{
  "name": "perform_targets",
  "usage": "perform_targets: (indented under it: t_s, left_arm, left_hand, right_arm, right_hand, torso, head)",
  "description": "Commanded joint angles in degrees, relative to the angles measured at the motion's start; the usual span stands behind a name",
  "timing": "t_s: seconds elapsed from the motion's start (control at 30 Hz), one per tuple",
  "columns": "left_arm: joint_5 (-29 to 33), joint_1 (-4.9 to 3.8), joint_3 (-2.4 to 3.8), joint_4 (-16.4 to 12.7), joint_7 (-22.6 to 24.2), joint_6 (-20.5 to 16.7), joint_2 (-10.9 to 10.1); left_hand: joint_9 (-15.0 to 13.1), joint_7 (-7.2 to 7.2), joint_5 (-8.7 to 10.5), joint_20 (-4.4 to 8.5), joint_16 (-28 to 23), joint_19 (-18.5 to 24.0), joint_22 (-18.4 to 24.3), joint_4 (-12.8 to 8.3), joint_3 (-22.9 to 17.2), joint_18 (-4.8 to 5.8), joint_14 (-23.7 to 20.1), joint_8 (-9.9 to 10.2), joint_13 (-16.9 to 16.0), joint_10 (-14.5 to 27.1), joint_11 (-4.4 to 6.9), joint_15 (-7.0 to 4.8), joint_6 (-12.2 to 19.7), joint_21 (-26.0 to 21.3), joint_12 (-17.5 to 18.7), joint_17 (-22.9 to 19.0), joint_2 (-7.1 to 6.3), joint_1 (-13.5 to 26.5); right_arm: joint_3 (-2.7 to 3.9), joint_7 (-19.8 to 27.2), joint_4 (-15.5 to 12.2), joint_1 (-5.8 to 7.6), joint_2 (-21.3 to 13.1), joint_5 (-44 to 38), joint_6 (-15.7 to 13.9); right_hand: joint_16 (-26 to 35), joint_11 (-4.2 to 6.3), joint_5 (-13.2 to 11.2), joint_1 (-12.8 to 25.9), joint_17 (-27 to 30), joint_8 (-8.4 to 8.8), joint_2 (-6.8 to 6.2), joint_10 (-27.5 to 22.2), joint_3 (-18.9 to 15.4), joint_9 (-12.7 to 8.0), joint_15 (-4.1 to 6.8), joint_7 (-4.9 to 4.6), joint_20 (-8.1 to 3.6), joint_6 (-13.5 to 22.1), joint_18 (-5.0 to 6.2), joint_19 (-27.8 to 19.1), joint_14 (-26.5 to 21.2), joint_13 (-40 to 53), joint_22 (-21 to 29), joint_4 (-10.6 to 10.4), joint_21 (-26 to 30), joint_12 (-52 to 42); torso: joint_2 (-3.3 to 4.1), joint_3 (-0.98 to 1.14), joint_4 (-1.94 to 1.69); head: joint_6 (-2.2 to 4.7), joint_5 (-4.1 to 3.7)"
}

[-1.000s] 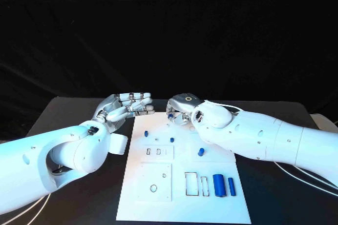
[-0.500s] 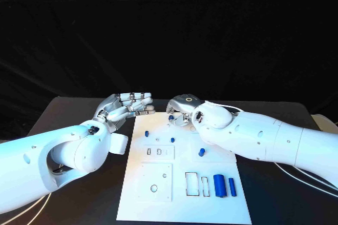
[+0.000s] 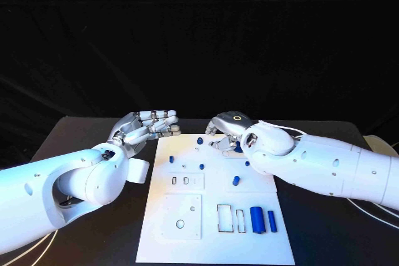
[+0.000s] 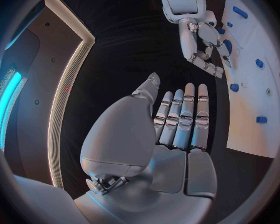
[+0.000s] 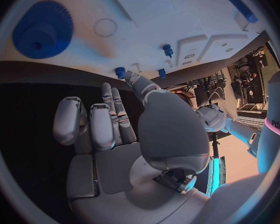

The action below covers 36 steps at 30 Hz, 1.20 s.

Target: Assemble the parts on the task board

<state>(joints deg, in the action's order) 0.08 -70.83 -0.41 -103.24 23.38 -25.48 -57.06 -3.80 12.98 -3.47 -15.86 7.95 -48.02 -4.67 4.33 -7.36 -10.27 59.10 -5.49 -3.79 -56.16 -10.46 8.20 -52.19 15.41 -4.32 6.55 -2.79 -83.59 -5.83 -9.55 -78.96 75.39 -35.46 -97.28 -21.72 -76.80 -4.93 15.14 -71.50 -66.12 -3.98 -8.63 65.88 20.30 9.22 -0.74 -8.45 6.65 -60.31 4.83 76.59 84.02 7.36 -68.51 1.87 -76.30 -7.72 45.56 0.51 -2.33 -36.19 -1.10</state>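
Note:
The white task board (image 3: 187, 220) lies in the middle of the black table. A small blue peg (image 3: 199, 141) stands free near its far edge. Other small blue pegs (image 3: 171, 159) (image 3: 201, 167) (image 3: 235, 180) are spread over its far half. A thick blue cylinder (image 3: 257, 218) and a thin one (image 3: 272, 220) lie near the front right. My right hand (image 3: 228, 129) hovers over the board's far right corner, fingers apart and empty, close to a blue gear (image 5: 43, 32). My left hand (image 3: 150, 124) is held flat and empty beside the board's far left corner.
Rectangular slots (image 3: 225, 217) and round holes (image 3: 180, 224) open in the board's near half. Black table (image 3: 91, 133) surrounds the board on all sides. My right forearm (image 3: 324, 168) stretches over the table's right side.
My right hand has let go of the small blue peg at the far edge and drawn away to the right, leaving it uncovered. The left hand has stayed put.

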Motion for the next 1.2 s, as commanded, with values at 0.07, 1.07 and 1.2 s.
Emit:
perform_targets:
  t_s: [0.07, 1.07, 1.2]
  left_arm:
    - [0.1, -0.09, 0.05, 0.1, 0.1, 1.2, -0.1]
    - [0.1, -0.08, 0.03, 0.6, 0.0, 1.2, 0.0]
    - [0.1, -0.08, 0.03, 0.7, 0.0, 1.2, 0.0]
  left_hand:
    - [0.0, 0.19, -0.07, -0.19, -0.6, 0.5, 0.2, -0.1, 0.3, -0.24, -0.3, 0.2, 0.0, -0.2, -0.2, 0.19, -0.3, -0.4, 0.2, 0.1, 0.78, 0.1]
    - [0.0, 0.11, -0.06, -0.23, -0.8, 0.5, 0.2, -0.1, 0.5, -0.25, -0.4, 0.2, 0.0, -0.3, -0.12, 0.18, -0.4, -0.4, 0.3, 0.1, 0.81, 0.1]
    - [0.0, 0.12, -0.06, -0.23, -0.8, 0.5, 0.2, -0.1, 0.5, -0.25, -0.4, 0.2, 0.0, -0.3, -0.13, 0.18, -0.4, -0.4, 0.3, 0.1, 0.81, 0.1]
  right_arm:
    - [0.36, -1.6, -3.2, 0.36, -4.5, 7.2, -1.0]
    - [0.63, -4.2, -1.9, 0.57, -9.7, 13.8, 9.1]
    - [0.63, -4.1, -1.2, 0.56, -9.0, 13.8, 9.2]
  right_hand:
    - [-1.0, 1.63, 1.1, 0.1, -1.3, -0.44, -0.08, 6.9, -0.5, 0.2, 1.57, 0.65, -0.87, -0.6, -0.36, 1.1, 2.0, 1.9, -1.5, -0.8, -1.0, -3.9]
    - [-10.5, 2.09, 7.9, -0.6, -17.6, -7.31, 0.97, 12.9, -17.6, 4.2, 1.96, 0.87, -1.67, 5.7, -1.82, 5.2, 4.7, 65.8, -9.1, -8.4, -5.1, -67.9]
    - [-10.5, 2.05, 7.9, -0.7, -17.7, -7.36, 1.01, 12.9, -17.7, 4.2, 1.92, 0.83, -1.64, 5.8, -1.82, 5.2, 4.7, 65.9, -9.1, -8.5, -5.1, -68.0]
  torso:
    - [-0.44, -0.03, 0.55]
    - [-0.32, 0.13, 0.71]
    - [-0.28, 0.14, 0.75]
  head:
    - [0.08, -0.94]
    - [-0.26, -0.91]
    - [-0.27, -0.9]
